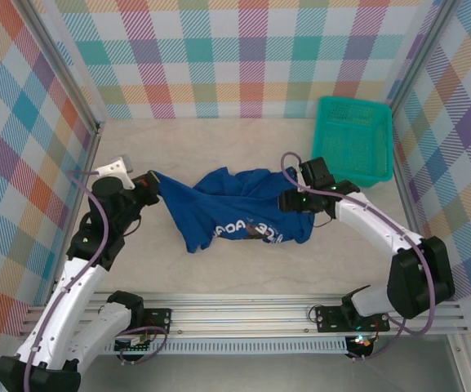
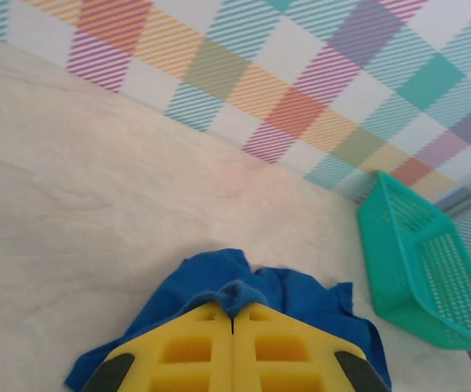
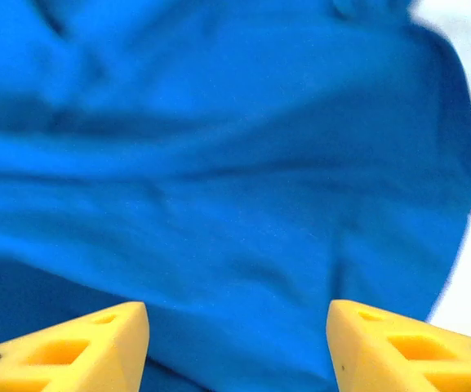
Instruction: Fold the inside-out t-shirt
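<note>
The inside-out t-shirt [image 1: 239,212] is royal blue and lies crumpled mid-table, white lettering showing along its near edge. My left gripper [image 1: 152,189] is at the shirt's left end, shut on a pinch of blue fabric; its yellow fingers [image 2: 186,351] meet with a fold of the t-shirt [image 2: 239,294] bunched at their tips. My right gripper [image 1: 292,200] hovers at the shirt's right side. Its yellow fingertips [image 3: 104,339] stand wide apart over the blue cloth [image 3: 235,188], holding nothing.
A teal mesh basket [image 1: 354,139] sits at the back right, seen also in the left wrist view as the basket [image 2: 419,265]. Plaid walls enclose the table on three sides. Bare tabletop [image 1: 219,143] lies behind the shirt.
</note>
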Controlling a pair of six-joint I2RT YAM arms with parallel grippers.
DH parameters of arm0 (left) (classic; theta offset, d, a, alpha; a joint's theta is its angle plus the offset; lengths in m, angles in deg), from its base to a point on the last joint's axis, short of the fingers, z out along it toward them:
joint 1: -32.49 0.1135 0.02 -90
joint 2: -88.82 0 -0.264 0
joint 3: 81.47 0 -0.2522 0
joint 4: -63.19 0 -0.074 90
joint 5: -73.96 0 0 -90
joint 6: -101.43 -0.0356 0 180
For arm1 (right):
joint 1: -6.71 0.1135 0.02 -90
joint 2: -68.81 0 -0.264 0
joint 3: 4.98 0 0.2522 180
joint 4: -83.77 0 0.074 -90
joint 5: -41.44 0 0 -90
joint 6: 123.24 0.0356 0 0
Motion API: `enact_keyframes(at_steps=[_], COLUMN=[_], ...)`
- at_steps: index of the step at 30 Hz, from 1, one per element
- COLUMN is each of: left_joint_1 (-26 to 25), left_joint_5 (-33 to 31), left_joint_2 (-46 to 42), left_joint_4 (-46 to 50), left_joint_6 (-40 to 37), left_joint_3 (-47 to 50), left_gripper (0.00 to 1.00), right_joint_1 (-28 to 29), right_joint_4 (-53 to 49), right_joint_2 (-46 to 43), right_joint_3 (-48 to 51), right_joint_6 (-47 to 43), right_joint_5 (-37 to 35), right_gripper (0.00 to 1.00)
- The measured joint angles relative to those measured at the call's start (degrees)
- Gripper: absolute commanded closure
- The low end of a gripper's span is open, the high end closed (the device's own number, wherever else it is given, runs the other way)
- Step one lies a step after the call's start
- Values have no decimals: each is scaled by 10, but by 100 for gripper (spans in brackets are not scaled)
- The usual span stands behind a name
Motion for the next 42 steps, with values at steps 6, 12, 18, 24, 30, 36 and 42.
enact_keyframes(at_steps=[6,12,18,24,30,36,42], left_joint_1=[49,68,68,71,99,112,115], left_joint_5=[15,37,47,17,-11,-12,3], left_joint_2=[3,19,25,25,22,25,48], left_joint_4=[50,65,72,88,104,116,121], left_joint_6=[0,-2,-3,-11,-21,-45,-72], left_joint_3=[-21,-34,-37,-38,-55,-121,-179], left_gripper=[100,100,100,100,100,100,100], right_joint_1=[-4,-4,-4,-4,-4,-4,-3], right_joint_4=[-25,14,54,35,-16,-34,-45], right_joint_2=[19,63,92,77,-32,-94,-110], right_joint_3=[25,53,64,63,10,-57,-71], right_joint_6=[24,54,74,64,22,-19,-32], right_joint_5=[-13,64,131,73,-31,-70,-48], right_gripper=[42,50,79,100,100,100,98])
